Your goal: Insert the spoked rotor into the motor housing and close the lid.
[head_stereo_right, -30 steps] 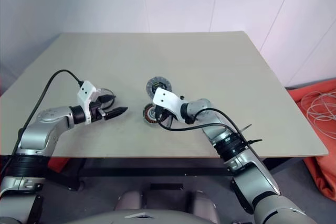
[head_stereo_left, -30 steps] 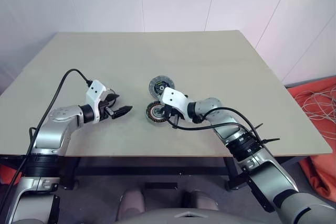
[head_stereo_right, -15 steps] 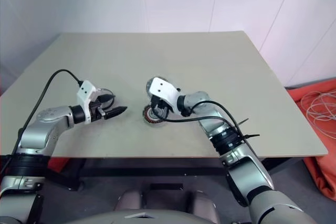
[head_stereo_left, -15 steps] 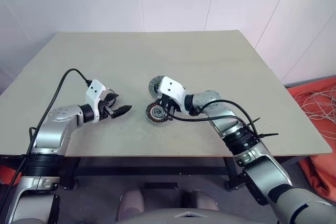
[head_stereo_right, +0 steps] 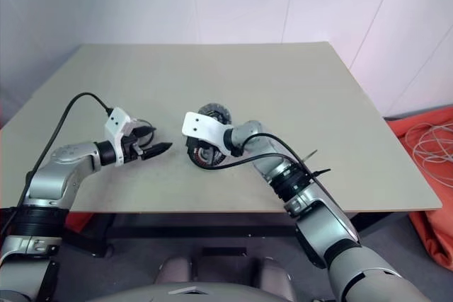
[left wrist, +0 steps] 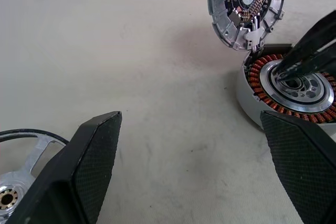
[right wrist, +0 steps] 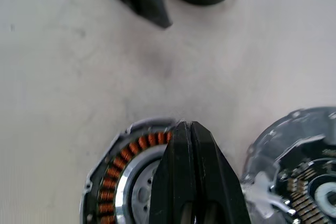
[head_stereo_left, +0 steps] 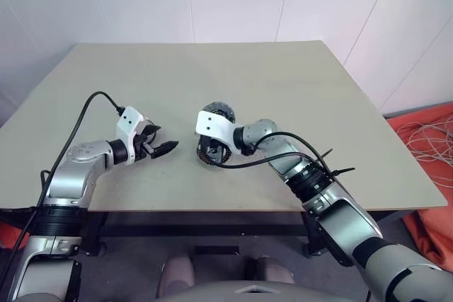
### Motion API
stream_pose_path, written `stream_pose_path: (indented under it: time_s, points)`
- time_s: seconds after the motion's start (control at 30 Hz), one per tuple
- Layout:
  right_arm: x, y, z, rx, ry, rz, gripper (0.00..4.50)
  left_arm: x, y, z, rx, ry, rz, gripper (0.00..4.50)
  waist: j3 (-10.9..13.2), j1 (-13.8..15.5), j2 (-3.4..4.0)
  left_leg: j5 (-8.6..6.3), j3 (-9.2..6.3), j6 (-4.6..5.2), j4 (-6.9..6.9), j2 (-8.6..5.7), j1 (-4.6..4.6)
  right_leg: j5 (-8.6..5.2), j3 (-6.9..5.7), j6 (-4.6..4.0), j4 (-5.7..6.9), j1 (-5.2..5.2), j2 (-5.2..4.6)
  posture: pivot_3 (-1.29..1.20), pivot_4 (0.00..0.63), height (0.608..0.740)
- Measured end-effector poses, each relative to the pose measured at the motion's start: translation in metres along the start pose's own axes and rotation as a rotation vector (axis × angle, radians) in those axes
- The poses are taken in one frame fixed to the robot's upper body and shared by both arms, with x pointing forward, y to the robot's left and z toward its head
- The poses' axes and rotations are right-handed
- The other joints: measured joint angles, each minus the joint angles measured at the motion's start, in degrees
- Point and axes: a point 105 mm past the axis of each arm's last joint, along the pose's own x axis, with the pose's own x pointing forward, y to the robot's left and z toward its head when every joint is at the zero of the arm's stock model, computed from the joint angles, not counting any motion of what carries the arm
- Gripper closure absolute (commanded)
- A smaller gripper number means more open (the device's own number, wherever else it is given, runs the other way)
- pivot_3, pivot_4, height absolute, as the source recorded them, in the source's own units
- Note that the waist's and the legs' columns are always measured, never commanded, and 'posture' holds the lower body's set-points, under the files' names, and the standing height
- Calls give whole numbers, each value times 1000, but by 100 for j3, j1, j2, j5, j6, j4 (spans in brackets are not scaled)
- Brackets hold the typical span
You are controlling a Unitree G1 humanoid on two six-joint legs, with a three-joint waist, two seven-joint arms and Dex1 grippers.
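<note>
Leftward since before, right gripper (right wrist: 190, 145) now hovers closed above motor housing (left wrist: 283, 90).

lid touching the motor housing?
Touching. In the left wrist view the lid's lower rim tab meets the motor housing at its rim, with no bare table between them.

The right gripper (right wrist: 191, 145), fingers pressed together, now sits further toward the robot's left, its tips over the motor housing (left wrist: 286, 90) instead of beside it, hiding more of the lid (head_stereo_left: 216, 110).
</note>
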Motion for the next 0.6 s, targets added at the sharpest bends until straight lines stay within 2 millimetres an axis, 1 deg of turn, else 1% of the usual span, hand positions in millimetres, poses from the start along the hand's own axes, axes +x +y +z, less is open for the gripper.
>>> stream_pose_path:
  time_s: [0.2,0.3,0.6]
  points:
    - [-5,1,-12,19,56,23,4483,1,0,1,3,-2,-2,0,0,1,0,0,0,0,0,0,1,0,0,0,1,1,0,0,0,740]
    - [-6,1,-12,23,62,33,4483,2,-1,3,8,-5,-6,0,0,1,0,0,0,0,0,0,2,0,0,0,2,2,0,0,0,740]
    - [-11,5,-14,34,73,49,4483,5,-1,0,-3,3,-9,0,0,13,0,0,0,0,0,0,2,0,1,0,2,2,0,0,0,740]
